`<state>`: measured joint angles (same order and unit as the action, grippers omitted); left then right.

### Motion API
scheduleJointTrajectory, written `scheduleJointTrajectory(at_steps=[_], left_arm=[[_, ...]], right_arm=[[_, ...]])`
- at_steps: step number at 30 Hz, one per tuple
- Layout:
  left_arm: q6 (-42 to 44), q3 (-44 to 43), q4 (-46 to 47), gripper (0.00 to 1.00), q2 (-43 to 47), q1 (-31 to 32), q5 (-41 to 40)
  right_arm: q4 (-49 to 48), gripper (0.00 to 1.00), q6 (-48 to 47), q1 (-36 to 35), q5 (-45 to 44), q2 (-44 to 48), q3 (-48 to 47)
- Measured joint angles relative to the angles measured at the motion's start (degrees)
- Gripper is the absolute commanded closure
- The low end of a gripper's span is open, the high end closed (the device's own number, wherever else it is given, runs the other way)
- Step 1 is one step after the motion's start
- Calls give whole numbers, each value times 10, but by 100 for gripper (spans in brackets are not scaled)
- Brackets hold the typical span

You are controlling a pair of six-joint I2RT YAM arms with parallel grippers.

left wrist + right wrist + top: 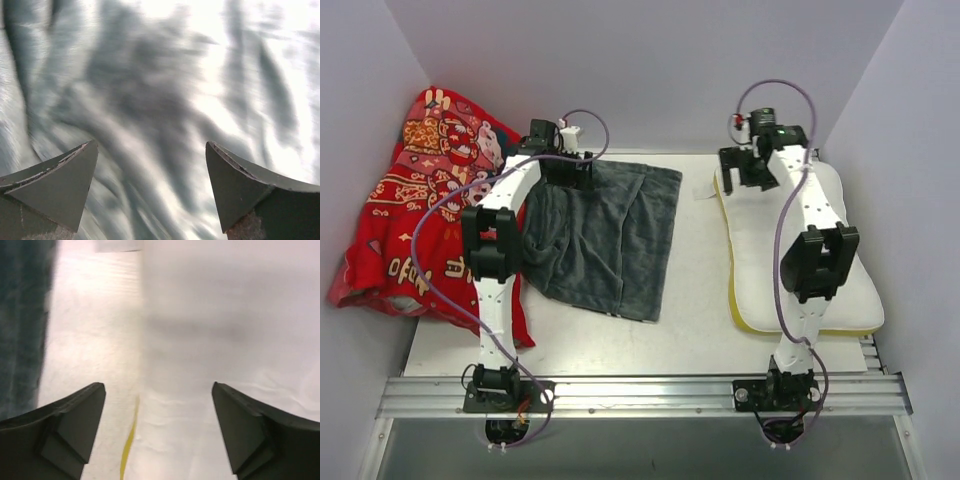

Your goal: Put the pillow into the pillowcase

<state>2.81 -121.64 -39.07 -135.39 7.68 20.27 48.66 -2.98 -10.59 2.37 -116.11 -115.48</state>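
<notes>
Overhead and wrist views of the workspace. In the overhead view the fingers of both grippers can be seen, the left arm covers the left border of the pillowcase [610,240], and the right arm runs lengthwise over the pillow [752,260], hiding a strip of it. The left wrist view is smeared by blur, so the folds read only as dark and pale streaks, and whether the fingertips touch the cloth cannot be told. The right wrist view is soft as well, and the pillowcase enters it only as a dark band cut off at the left margin [20,325]. The left gripper [150,144] hangs over the far edge of the pillowcase with its jaws wide apart. Nothing sits between them; plush fabric fills the whole field beneath. The right gripper [158,385] stands over the far left corner of the pillow, also with jaws spread and nothing clamped. Its left finger lies above the bare table [95,315], its right finger above the white pillow surface, and the pillow's edge passes between them. The pillowcase lies flat and rumpled on the left-centre of the table, dark grey-blue face upward, well apart from the pillow. The pillow rests along the right side, white and plump, with a yellow band [731,280] on its left and near edges. A red printed cloth [410,220] is heaped against the left wall, partly under the left arm.
</notes>
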Motion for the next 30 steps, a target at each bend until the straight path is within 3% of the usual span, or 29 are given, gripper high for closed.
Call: scheduleJointTrajectory(at_steps=[6,9,15,22,25,26,27,29,30], left_arm=[[7,89,1,3,143,21,30],[7,117,6,3,183,19,38],[10,177,-5,3,195,15,40],[21,193,-38,3,195,12,42],[22,193,-54,3,195,6,45],[22,193,-59,3,195,3,46],[22,193,-64,2,195,0,48],[22,191,-76,3,195,-6,51],[22,186,-85,3,194,-10,54]], right_arm=[[18,0,34,163,27,-23,-36],[19,0,45,212,42,-59,-72],[0,0,51,221,71,-151,-134],[-11,2,46,207,88,-235,-138],[-5,19,35,206,90,-241,-139],[-2,38,29,206,92,-241,-140],[1,64,23,206,93,-241,-140],[9,71,7,206,94,-241,-139],[16,94,-2,204,95,-240,-138]])
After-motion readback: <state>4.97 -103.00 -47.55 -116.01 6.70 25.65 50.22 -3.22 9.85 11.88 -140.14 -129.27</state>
